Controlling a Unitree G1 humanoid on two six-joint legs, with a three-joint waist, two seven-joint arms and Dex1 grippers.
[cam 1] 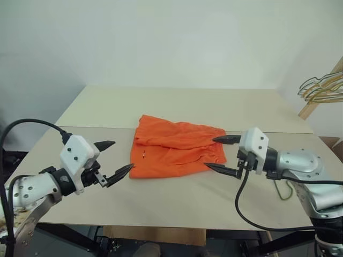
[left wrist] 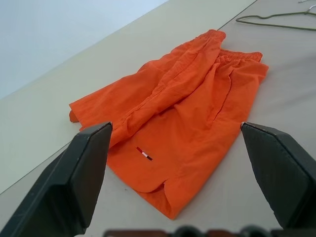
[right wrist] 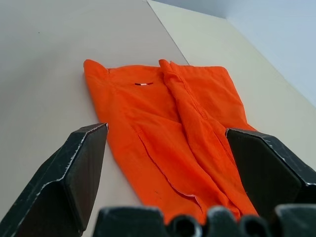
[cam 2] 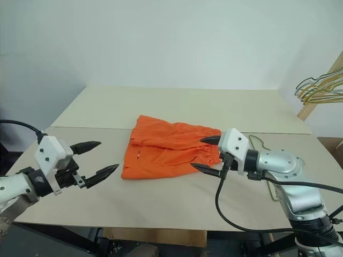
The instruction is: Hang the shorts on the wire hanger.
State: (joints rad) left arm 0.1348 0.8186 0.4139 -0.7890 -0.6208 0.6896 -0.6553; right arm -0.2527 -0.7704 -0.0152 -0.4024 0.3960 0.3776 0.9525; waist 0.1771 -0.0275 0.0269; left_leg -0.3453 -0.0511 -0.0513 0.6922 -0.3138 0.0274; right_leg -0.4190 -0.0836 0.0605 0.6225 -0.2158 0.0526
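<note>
The bright orange shorts lie flat in the middle of the table, gathered waistband toward the right and a small tag near the left hem. My left gripper hovers open just left of the shorts, pointing at them, with nothing between its fingers. At the waistband end, my right gripper is open with its fingertips over that edge of the fabric and nothing gripped. The thin wire hanger lies on the table to the right of the shorts, partly hidden behind my right arm.
The pale beige table has a seam running across it behind the shorts. A bunch of gold wire hangers hangs from a wooden rack off the table's far right corner. A black cable droops from my right wrist.
</note>
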